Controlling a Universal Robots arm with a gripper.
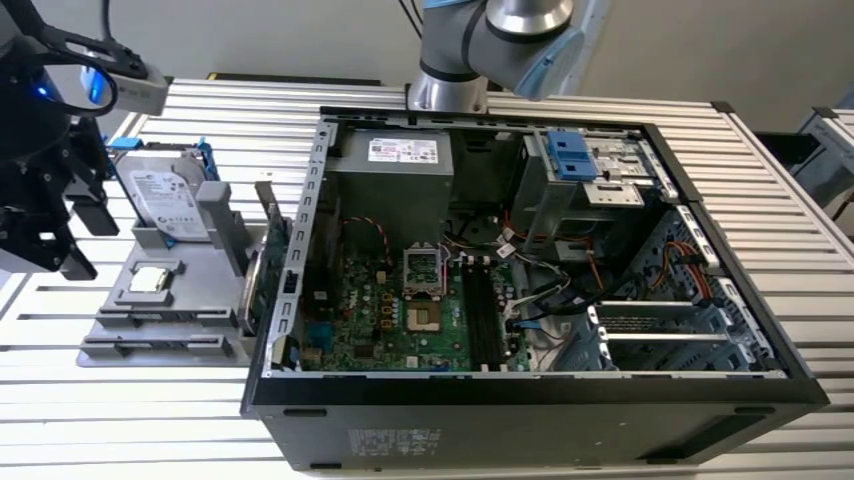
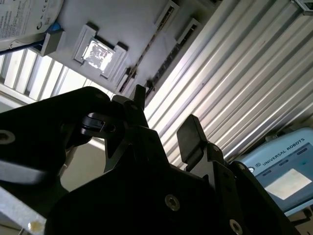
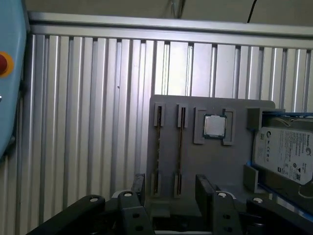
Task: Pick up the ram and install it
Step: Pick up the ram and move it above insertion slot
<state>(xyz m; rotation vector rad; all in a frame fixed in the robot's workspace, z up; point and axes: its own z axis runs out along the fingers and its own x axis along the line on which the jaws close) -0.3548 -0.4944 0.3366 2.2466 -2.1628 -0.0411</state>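
Observation:
The ram shows as a thin dark strip standing edge-on in a slot of the grey parts tray. A second, paler strip sits in the slot beside it. My gripper hangs above the tray's end, open, with nothing between its black fingers; the dark strip runs in line with the gap. The second wrist view has the gripper open over the tray. In the exterior view the gripper is at the left, above the tray.
An open computer case lies at the exterior view's right, with the motherboard's black memory slots exposed. On the tray stand a hard drive in a blue frame, a processor chip and a green expansion card. A ribbed metal table lies beneath.

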